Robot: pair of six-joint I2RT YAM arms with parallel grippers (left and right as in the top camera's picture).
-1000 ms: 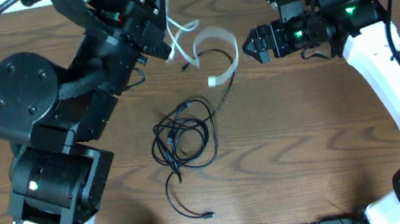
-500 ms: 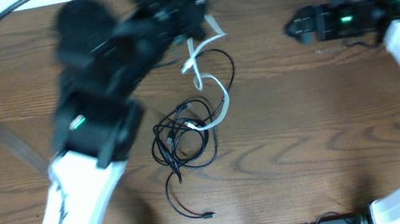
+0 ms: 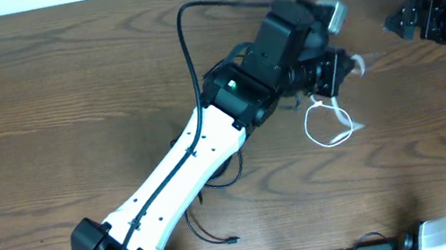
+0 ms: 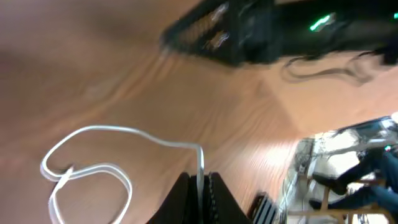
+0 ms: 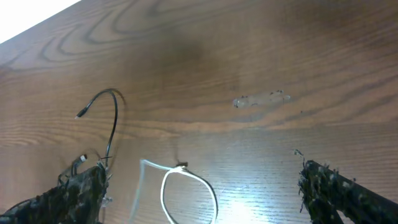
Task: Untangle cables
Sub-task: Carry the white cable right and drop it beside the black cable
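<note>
Overhead, the left fingers (image 3: pixel 339 69) sit in the upper middle of the frame, pinched shut on the white cable (image 4: pixel 200 165), whose loop trails just below them over the table (image 3: pixel 37 101). Lower centre, the black cable (image 3: pixel 191 221) lies mostly hidden under the left arm. At upper right the right fingers (image 3: pixel 396 21) are spread wide, holding nothing.

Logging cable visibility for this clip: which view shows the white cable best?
Left wrist: the white cable shows large, from its loop up into the shut left tool. Overhead shows a small loop beside that tool. Right wrist shows the loop cut off by the frame's bottom edge.
</note>
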